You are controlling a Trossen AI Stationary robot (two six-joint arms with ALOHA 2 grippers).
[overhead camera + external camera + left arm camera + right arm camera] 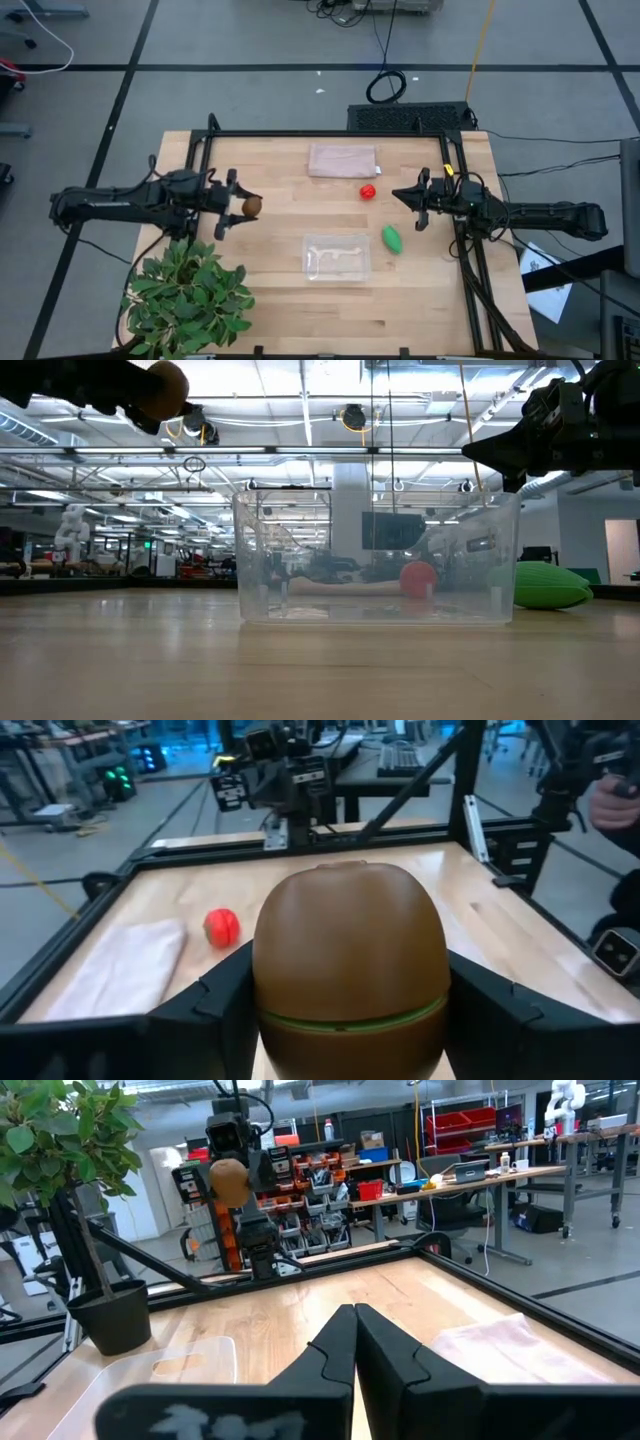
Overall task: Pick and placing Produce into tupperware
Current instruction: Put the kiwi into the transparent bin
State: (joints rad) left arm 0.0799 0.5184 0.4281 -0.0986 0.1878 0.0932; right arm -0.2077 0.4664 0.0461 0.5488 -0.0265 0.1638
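Kiwi (251,206) clamped in left hand (238,205), lifted off the tabletop (270,300) well left of the tupperware (337,256), apparently for carrying over its wall; right hand (409,196) pressed together, idle right of it.

We are finding no readable text, label, brand, number or sign in any view; we are seeing no markings that can be made out on any surface.
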